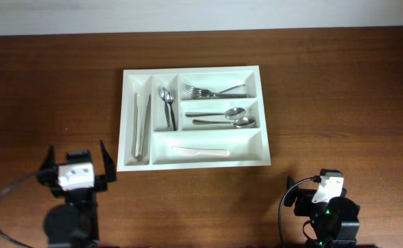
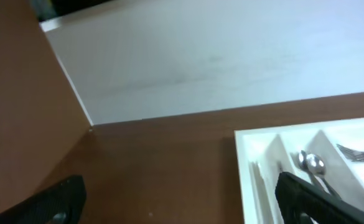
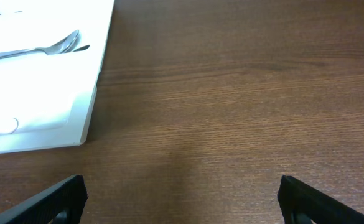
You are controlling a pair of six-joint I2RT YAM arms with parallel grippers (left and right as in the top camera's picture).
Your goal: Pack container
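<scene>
A white cutlery tray lies mid-table. It holds tongs in the left slot, two small spoons, forks at top right, two large spoons, and a white knife in the bottom slot. My left gripper is open and empty at the front left, just left of the tray's corner; the left wrist view shows it over bare wood with the tray's edge beside the right finger. My right gripper is open and empty over bare table at the front right.
The wooden table surrounds the tray. A pale wall strip runs along the back edge. In the right wrist view the tray's corner lies to the upper left, with a spoon inside.
</scene>
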